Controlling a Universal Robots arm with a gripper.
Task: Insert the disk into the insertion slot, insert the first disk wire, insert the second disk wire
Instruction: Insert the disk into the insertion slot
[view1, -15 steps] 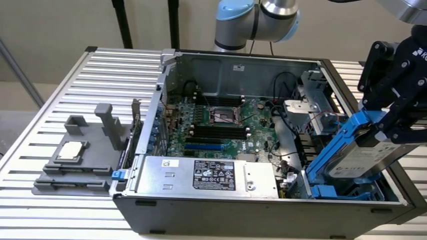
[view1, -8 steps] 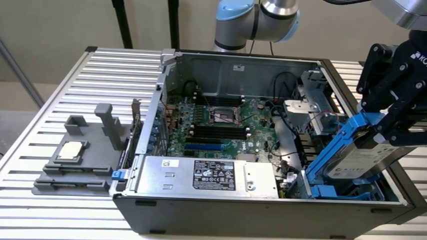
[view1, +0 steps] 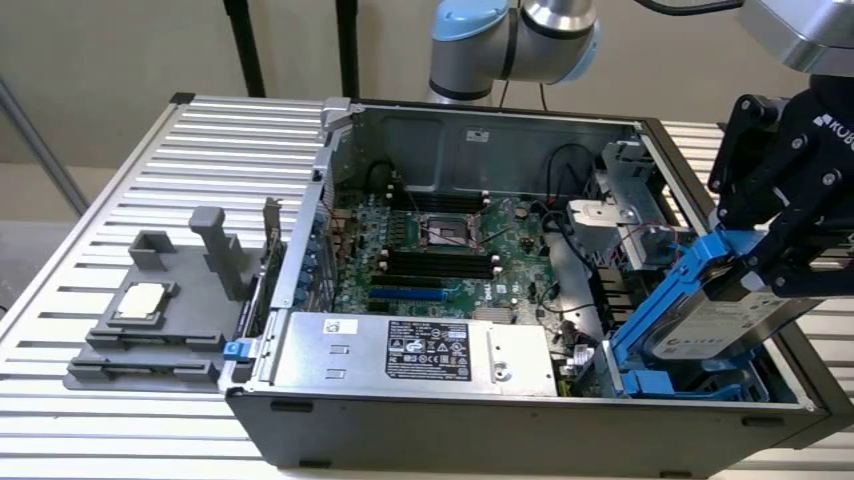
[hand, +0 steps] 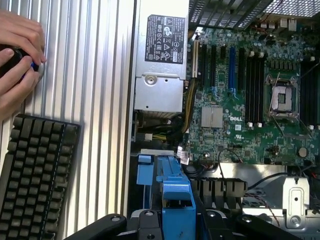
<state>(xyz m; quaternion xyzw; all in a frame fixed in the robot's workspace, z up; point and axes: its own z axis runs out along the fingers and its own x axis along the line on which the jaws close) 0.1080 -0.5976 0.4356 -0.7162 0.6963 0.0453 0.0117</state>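
Ribbed metal table (view1: 120, 180) carried open PC case (view1: 534, 425); motherboard (view1: 454, 250) and power-supply box (view1: 414, 350) exposed. Arm reached in from exterior view's right, wrist canted over case corner. Gripper (view1: 774, 265) clamped on disk (view1: 714, 325), gripping its upper end. Disk steeply tilted: lower end at mouth of insertion slot (view1: 661, 385) in case's near corner, upper end above case rim. Grey stand (view1: 147, 330) on table, well apart. Wrist view: person's hands (hand: 17, 60) beside keyboard (hand: 35, 175).
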